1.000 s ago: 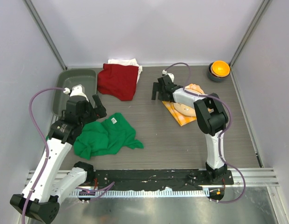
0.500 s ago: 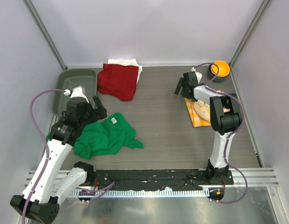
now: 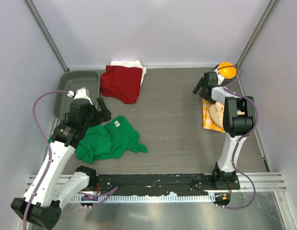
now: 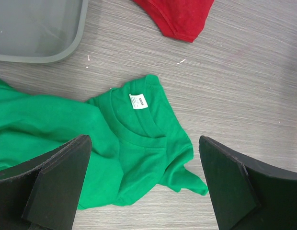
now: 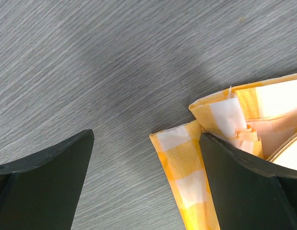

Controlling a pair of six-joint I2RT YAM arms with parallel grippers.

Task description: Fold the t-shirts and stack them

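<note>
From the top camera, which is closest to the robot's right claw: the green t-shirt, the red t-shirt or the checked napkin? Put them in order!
From the right gripper:
1. Orange-yellow checked napkin: just beside it, on the right side of the table.
2. Dark red t-shirt: across the table, back left.
3. Green t-shirt: farthest, front left.

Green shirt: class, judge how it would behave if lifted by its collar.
Probably floppy: the green shirt lies crumpled in soft folds, so it would likely sag. Likely light, being thin cloth. Pushed, it would probably bunch rather than slide.
</note>
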